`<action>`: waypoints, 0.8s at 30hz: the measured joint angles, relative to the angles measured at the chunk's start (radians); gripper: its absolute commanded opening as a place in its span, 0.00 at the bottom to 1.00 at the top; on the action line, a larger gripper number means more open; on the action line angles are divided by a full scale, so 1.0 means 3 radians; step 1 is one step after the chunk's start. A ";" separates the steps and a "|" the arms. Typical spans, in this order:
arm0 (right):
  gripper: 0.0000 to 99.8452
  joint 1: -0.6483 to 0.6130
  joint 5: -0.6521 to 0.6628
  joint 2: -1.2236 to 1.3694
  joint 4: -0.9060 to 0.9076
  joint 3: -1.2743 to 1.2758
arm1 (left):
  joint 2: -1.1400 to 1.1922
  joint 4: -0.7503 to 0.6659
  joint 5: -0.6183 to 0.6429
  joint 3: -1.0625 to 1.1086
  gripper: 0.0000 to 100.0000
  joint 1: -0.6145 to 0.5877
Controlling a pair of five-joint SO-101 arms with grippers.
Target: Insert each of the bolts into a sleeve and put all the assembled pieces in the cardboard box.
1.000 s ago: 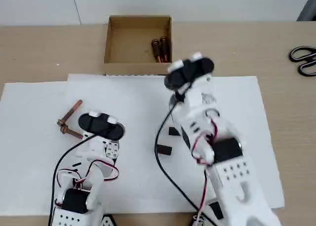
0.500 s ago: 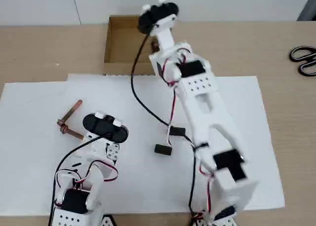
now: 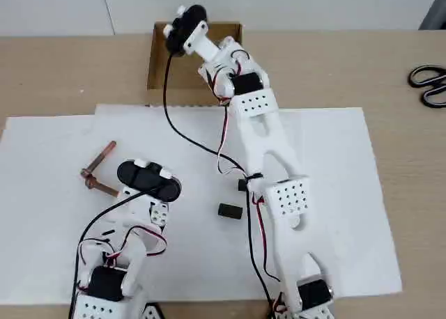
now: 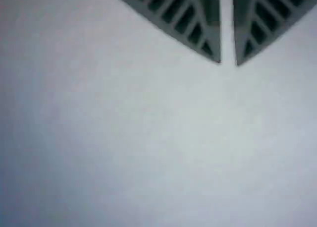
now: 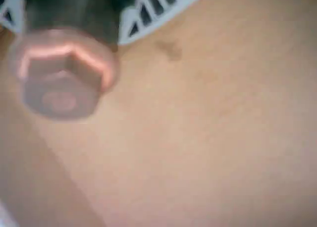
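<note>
My right gripper (image 5: 69,24) is shut on an assembled piece: a dark sleeve (image 5: 74,9) with a copper hex bolt head (image 5: 62,76) sticking out of it. It hangs just above the brown floor of the cardboard box (image 3: 159,61). In the high view the right arm (image 3: 254,117) stretches across the paper, with its wrist (image 3: 187,28) over the box's far left part. Two copper-coloured pieces (image 3: 99,167) lie in an L on the paper's left side. My left gripper (image 4: 228,62) is shut with nothing in it, close above bare white paper; its wrist (image 3: 148,180) is just right of those pieces.
A large white paper sheet (image 3: 348,166) covers the wooden table (image 3: 348,61). Black scissors (image 3: 428,82) lie at the far right edge. Two small black sleeves rest mid-paper. The right arm covers the box's right half.
The right arm has swung from above the middle of the paper out over the cardboard box, stretching forward and to the left. The left arm has hardly moved.
</note>
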 measured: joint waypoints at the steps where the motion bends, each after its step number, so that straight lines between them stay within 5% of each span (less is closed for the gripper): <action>1: 0.00 -0.0031 0.0118 0.0148 0.0000 -0.0184 | 0.0000 0.0000 0.0000 0.0000 0.01 0.0000; 11: 0.02 -0.0189 0.0496 0.0849 0.0169 -0.1008 | 0.0000 0.0000 0.0000 0.0000 0.01 0.0000; 17: 0.17 -0.0199 0.0496 0.0844 0.0312 -0.1054 | 0.0000 0.0000 0.0000 0.0000 0.01 0.0000; 24: 0.15 -0.0205 0.0496 0.0839 0.0312 -0.1079 | 0.0000 0.0000 0.0000 0.0000 0.01 0.0000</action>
